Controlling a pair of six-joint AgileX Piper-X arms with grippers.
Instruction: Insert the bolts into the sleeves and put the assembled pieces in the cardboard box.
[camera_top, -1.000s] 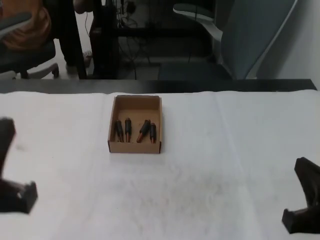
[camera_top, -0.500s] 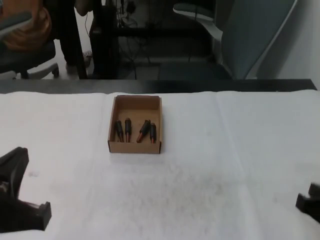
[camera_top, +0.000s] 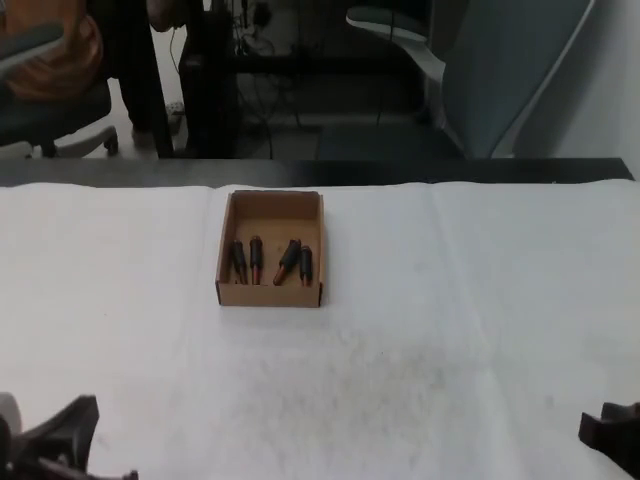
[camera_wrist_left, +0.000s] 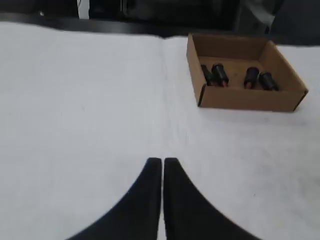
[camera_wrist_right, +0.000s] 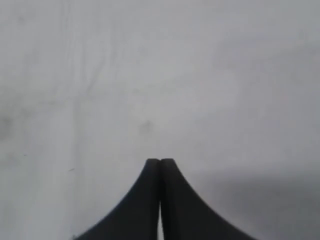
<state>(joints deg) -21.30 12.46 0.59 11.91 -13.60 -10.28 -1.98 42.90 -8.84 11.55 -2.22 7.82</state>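
Black fingers of left gripper (camera_wrist_left: 162, 161) pressed together, nothing held, low over white cloth (camera_wrist_left: 75, 100); right gripper (camera_wrist_right: 160, 161) likewise closed and empty. Ahead of left gripper and off toward bench middle sits the cardboard box (camera_wrist_left: 247, 100), well apart; left arm the nearer. Four assembled pieces (camera_wrist_left: 219, 75) lie inside, side by side, long axes running near-to-far. Task looks complete

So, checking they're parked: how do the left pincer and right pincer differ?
The left pincer points toward the cardboard box with four assembled pieces in it; the right pincer points at white cloth. The left pincer sits at the cloth's near left corner, the right pincer at its near right. Both are shut, empty.
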